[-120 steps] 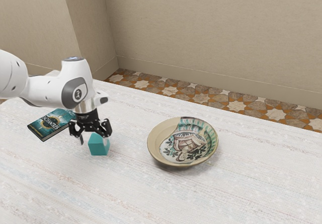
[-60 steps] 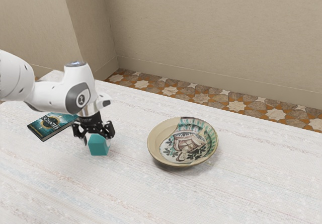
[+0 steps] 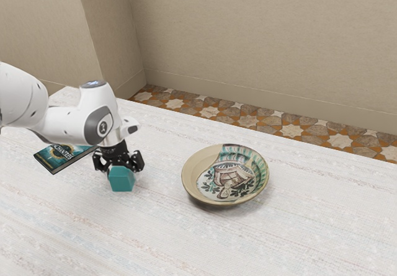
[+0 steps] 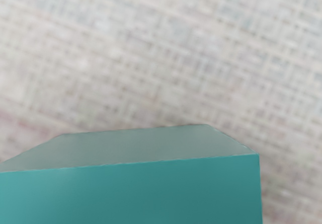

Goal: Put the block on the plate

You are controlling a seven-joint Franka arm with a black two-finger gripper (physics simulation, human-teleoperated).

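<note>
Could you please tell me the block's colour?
The block is teal, clearest in the wrist view.

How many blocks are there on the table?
1: the teal block, under the tool, to the exterior view's left of the plate. Others may be hidden behind the arm.

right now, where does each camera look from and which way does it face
Exterior view: beside my white arm, facing down across the pale table and round patterned plate; arm and black gripper show.
Wrist view: on the arm, above the gripper, facing down at the teal block and tabletop.
Shared: block and table.
</note>
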